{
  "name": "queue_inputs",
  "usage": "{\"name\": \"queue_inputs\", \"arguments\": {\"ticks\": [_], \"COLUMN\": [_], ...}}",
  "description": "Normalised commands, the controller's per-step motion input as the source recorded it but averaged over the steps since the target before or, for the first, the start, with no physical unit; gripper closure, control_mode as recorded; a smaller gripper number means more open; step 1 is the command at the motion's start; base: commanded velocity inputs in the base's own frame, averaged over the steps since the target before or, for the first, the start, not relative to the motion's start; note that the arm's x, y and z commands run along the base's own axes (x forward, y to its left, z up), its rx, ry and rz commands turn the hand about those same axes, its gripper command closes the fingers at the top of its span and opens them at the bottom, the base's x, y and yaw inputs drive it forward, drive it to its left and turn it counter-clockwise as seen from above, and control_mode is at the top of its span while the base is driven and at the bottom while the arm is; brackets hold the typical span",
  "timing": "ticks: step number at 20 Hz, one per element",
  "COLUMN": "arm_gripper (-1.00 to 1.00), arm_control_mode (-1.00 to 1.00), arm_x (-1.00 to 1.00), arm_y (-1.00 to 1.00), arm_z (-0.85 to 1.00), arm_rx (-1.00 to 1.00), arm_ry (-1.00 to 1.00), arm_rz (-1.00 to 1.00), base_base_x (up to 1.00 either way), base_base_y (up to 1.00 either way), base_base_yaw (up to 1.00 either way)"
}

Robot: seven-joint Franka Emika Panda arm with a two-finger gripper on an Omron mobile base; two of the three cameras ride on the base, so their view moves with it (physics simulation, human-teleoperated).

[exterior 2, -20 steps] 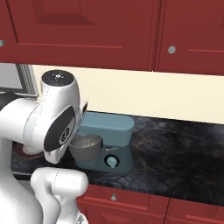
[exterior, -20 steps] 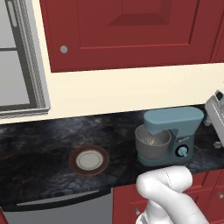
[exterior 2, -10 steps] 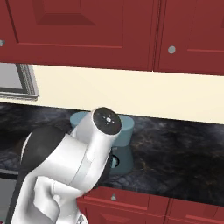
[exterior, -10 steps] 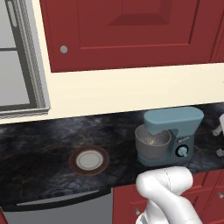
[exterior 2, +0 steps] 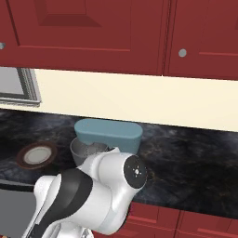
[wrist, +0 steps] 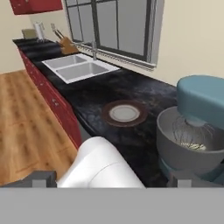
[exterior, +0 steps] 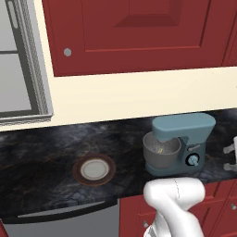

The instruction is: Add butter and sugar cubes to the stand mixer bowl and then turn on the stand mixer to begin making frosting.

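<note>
Teal stand mixer (exterior: 185, 139), one bowl (exterior: 160, 152), one plate (exterior: 94, 169).

The stand mixer (exterior 2: 109, 134) stands right of the plate (exterior 2: 37, 155).

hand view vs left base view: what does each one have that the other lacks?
Hand view alone: a double steel sink with its faucet, a wooden knife block, the wood floor.
Left base view alone: the red upper cabinet door with its round knob, and the knob on the mixer's base.
Shared: the teal-blue stand mixer, its round grey metal bowl with the wire whisk inside, the round white brown-rimmed plate, the black marbled counter and the window.
</note>
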Motion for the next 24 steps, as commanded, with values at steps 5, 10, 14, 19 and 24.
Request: {"name": "queue_inputs", "arguments": {"ticks": [5,10,14,19,24], "arm_gripper": [-1.0,1.0,1.0,1.0,1.0], "arm_control_mode": [-1.0,-1.0,-1.0,-1.0,-1.0], "arm_x": [0.23,0.21,0.21,0.28,0.25], "arm_y": [-0.04,-0.03,-0.1,-0.07,0.0], "arm_z": [-0.28,-0.36,-0.41,-0.36,-0.37], "arm_rx": [0.13,0.15,0.19,0.13,0.09], "arm_ry": [0.01,0.11,0.03,0.0,0.0], "arm_rz": [-0.17,-0.14,0.0,0.03,0.0], "base_base_x": [0.0,0.0,0.0,0.0,0.0], "base_base_y": [0.0,0.0,0.0,0.0,0.0], "base_base_yaw": [0.0,0.0,0.0,0.0,0.0]}}
